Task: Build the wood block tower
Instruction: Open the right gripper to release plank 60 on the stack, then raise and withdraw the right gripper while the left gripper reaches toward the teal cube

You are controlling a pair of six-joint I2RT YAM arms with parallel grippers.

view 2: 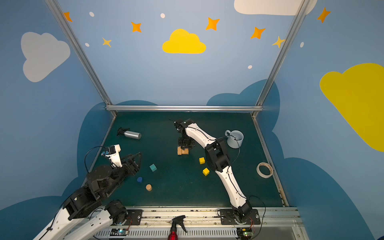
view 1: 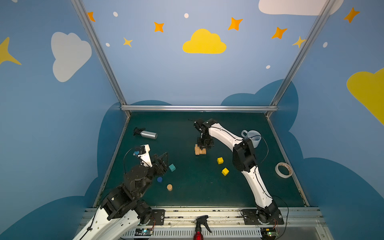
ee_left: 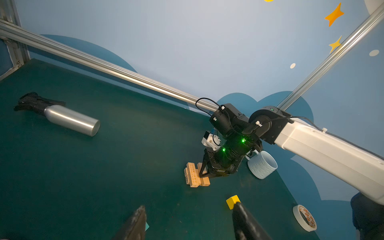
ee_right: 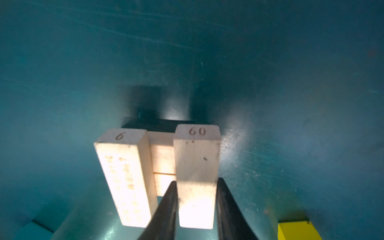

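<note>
Now right gripper [ee_right: 197, 182] straddles top plank [ee_right: 197, 158] on tower [view 1: 200, 150], a two-layer plank stack; fingers [ee_right: 168, 207] against both sides, tight or slack cannot tell. Left gripper [ee_left: 190, 205] spread wide, just beside teal cube [view 1: 172, 167]. Yellow cubes [view 1: 220, 160] loose, right of tower.

1. In the right wrist view the two lower planks [ee_right: 163, 158] show only as a narrow strip between the plank marked 6 [ee_right: 124, 176] and the plank marked 60 [ee_right: 196, 162].
2. There the picture's edge cuts off the yellow cube [ee_right: 297, 230].
3. Whether the right gripper [ee_right: 196, 182] presses the plank marked 60 cannot be told.
4. In the left wrist view a finger [ee_left: 135, 224] of the left gripper [ee_left: 189, 205] hides most of the teal cube [ee_left: 147, 227].
</note>
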